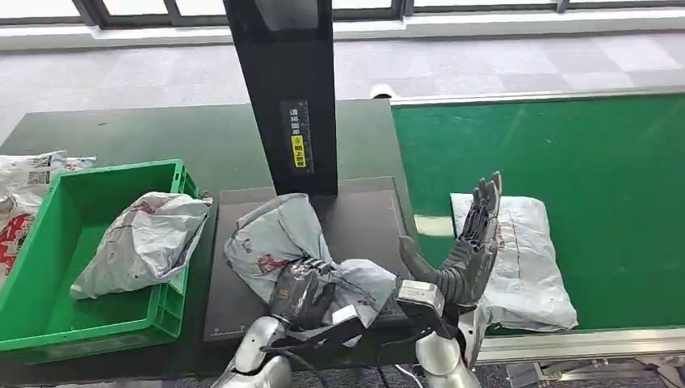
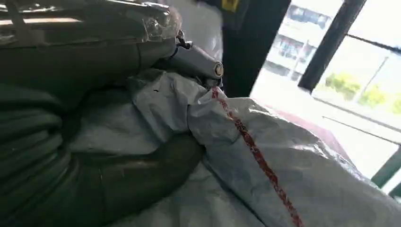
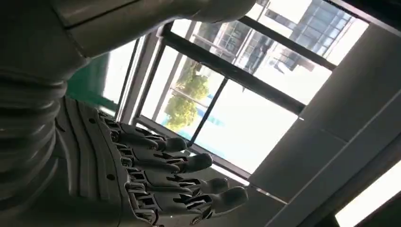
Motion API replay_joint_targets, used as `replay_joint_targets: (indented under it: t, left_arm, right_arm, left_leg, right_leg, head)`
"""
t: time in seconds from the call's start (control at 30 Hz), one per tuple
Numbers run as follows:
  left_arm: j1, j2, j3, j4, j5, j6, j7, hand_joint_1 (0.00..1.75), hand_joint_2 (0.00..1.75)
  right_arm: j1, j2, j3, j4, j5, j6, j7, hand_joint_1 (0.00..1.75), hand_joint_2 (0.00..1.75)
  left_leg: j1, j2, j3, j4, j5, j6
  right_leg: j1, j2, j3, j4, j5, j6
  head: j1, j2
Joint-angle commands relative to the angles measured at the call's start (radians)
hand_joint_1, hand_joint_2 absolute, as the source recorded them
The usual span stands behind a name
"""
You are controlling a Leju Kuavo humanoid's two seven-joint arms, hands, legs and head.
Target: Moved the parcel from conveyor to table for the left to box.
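Under the left hand [image 1: 303,289], on the dark mat [image 1: 367,222] of the surface [image 1: 161,133], lies the crumpled grey parcel [image 1: 279,238] with red print. Its near end is bunched up inside the fingers [image 1: 317,267], which curl down over the wrinkled plastic and grip it; the left wrist view shows the thick thumb [image 2: 146,170] pressed under a fold of the parcel [image 2: 265,170] while a red stripe runs away from the fingers along the bag. Just beyond the parcel rises a black post [image 1: 283,89] with a yellow label, standing at the far edge of the mat.

Beside the left hand, the right hand [image 1: 464,250] is held upright with palm turned toward the parcel, its fingers [image 1: 487,202] straight, spread and holding nothing; the right wrist view shows the same extended fingers [image 3: 189,163] against bright windows. Behind that raised hand a second grey parcel [image 1: 521,259] lies flat on the green conveyor [image 1: 582,153].

Off to the far side of the left hand sits a green crate [image 1: 48,323] with another crumpled bag [image 1: 149,238] inside, and more bags [image 1: 28,174] lie past the crate.
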Motion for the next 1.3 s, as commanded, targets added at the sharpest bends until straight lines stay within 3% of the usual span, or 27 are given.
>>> replay_joint_targets:
  t: [0.03,0.13,0.17,0.33,0.63,0.7,0.83,0.87,0.9,0.97,1.07,1.3]
  left_arm:
    - [0.227,-0.011,0.292,-0.876,-0.238,0.002,-0.011,1.75,1.75]
    - [0.232,-0.011,0.295,-0.921,-0.24,0.002,-0.01,1.75,1.75]
    - [0.24,-0.011,0.308,-1.049,-0.243,0.002,-0.015,1.75,1.75]
    - [0.236,-0.011,0.366,-1.224,-0.146,0.002,-0.096,1.75,1.75]
    - [0.197,-0.011,0.445,-1.344,-0.051,0.002,-0.158,1.75,1.75]
    - [0.189,-0.011,0.522,-1.285,0.043,0.002,-0.226,1.75,1.75]
    - [0.189,-0.011,0.522,-1.285,0.043,0.002,-0.226,1.75,1.75]
    - [0.192,-0.011,0.568,-1.238,0.123,0.002,-0.284,1.75,1.75]
    - [0.196,-0.011,0.512,-1.115,0.162,0.002,-0.224,1.75,1.75]
    - [0.141,-0.011,0.504,-0.852,0.288,0.002,-0.235,1.75,1.75]
    - [0.057,0.073,0.502,-0.614,0.479,0.0,-0.252,1.75,1.75]
    - [0.024,0.106,0.55,-0.521,0.552,0.002,-0.256,1.75,1.75]
  right_arm:
    - [-0.014,0.022,-0.069,0.014,0.0,0.003,0.0,0.0,1.75]
    - [-0.013,0.023,-0.071,0.012,0.003,0.003,0.0,0.0,1.75]
    - [-0.006,0.027,-0.074,0.003,0.0,0.003,0.0,0.0,1.75]
    - [0.013,0.03,-0.086,-0.018,-0.006,0.003,0.0,0.0,1.75]
    - [0.013,0.03,-0.099,-0.027,-0.004,0.003,0.0,0.0,1.75]
    - [0.02,0.03,-0.104,-0.036,-0.005,0.003,0.0,0.0,1.75]
    - [0.02,0.03,-0.104,-0.036,-0.005,0.003,0.0,0.0,1.75]
    - [0.017,0.03,-0.109,-0.038,-0.012,0.003,0.0,0.0,1.75]
    - [0.034,0.03,-0.113,-0.061,-0.011,0.003,0.0,0.0,1.75]
    - [0.059,0.03,-0.111,-0.085,-0.005,0.003,0.0,0.0,1.75]
    - [0.094,0.03,-0.1,-0.113,-0.005,0.003,0.0,0.0,1.75]
    - [0.096,0.03,-0.098,-0.1,-0.002,0.003,0.0,0.0,1.75]
  left_leg:
    - [0.0,0.003,-0.002,0.001,-0.001,0.0]
    - [0.001,0.006,-0.004,0.001,-0.001,0.0]
    - [0.001,0.006,-0.003,-0.001,0.0,0.0]
    - [0.001,0.005,-0.003,-0.001,0.0,0.0]
    - [0.001,0.002,-0.003,-0.001,0.001,0.0]
    - [0.0,0.0,-0.003,0.0,0.001,0.0]
    - [0.0,0.0,-0.001,-0.002,0.001,0.0]
    - [0.0,0.0,-0.002,-0.001,0.001,0.0]
    - [0.001,0.0,-0.002,-0.002,0.002,0.0]
    - [0.0,0.0,0.0,-0.004,0.002,0.0]
    - [-0.002,-0.012,0.003,-0.007,0.006,0.0]
    - [-0.001,-0.001,0.002,-0.004,0.003,-0.001]
  right_leg:
    - [0.001,0.002,-0.003,0.0,0.0,-0.001]
    - [0.001,0.005,-0.005,0.001,0.001,-0.001]
    - [0.001,0.004,-0.004,0.0,0.001,-0.001]
    - [0.001,0.004,-0.004,0.0,0.001,-0.001]
    - [0.001,0.001,-0.003,-0.001,0.001,-0.001]
    - [0.0,0.0,-0.003,0.0,0.0,-0.001]
    - [0.0,-0.001,-0.001,-0.001,0.0,-0.001]
    - [0.0,-0.001,-0.002,0.0,0.0,-0.001]
    - [0.001,-0.001,-0.002,-0.001,0.001,-0.001]
    - [0.0,-0.001,-0.001,-0.002,0.001,-0.001]
    - [-0.001,-0.013,0.004,-0.005,0.0,-0.001]
    - [-0.001,-0.002,0.001,-0.002,0.001,-0.002]
  head:
    - [0.0,0.0]
    - [0.0,0.0]
    - [0.0,0.0]
    - [0.0,0.0]
    - [0.0,0.0]
    - [0.0,0.0]
    - [0.0,0.0]
    - [0.0,0.0]
    - [0.0,0.0]
    - [0.0,0.0]
    - [0.0,0.0]
    - [0.0,0.0]
